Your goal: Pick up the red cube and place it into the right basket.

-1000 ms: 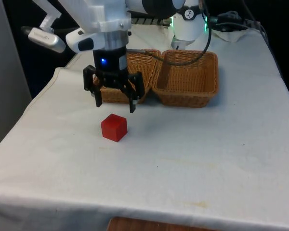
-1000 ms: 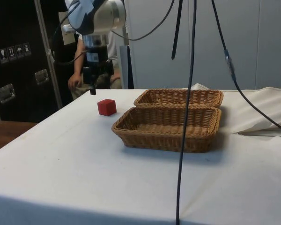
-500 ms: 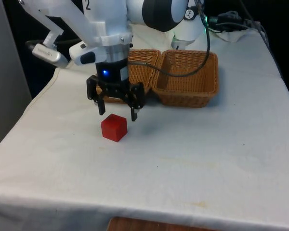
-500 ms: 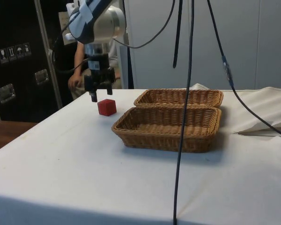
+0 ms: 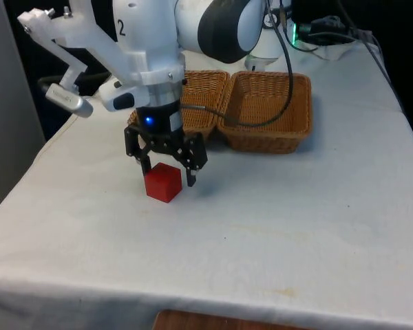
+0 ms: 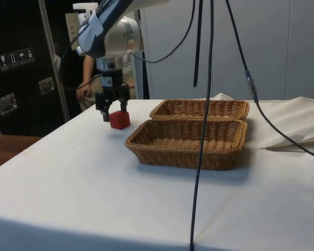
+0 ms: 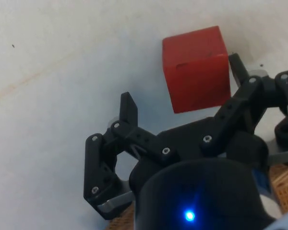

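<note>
The red cube (image 5: 163, 183) rests on the white cloth towards the front view's left, in front of the baskets. My black gripper (image 5: 168, 173) is open and low over it, one finger on each side of the cube without touching it. In the side view the gripper (image 6: 114, 111) hangs just above the cube (image 6: 119, 120). In the wrist view the cube (image 7: 197, 69) lies between the fingertips (image 7: 129, 109), nearer one finger than the other. The right basket (image 5: 268, 127) is wicker and holds nothing.
A second wicker basket (image 5: 201, 86) stands against the right one, on the front view's left, partly behind the arm. In the side view both baskets (image 6: 188, 151) sit right of the cube. A person's hand (image 6: 83, 92) shows behind the table. Cables (image 6: 203, 130) hang in front.
The gripper has come straight down from above the cube until its open fingers straddle it. The cube has not moved.
</note>
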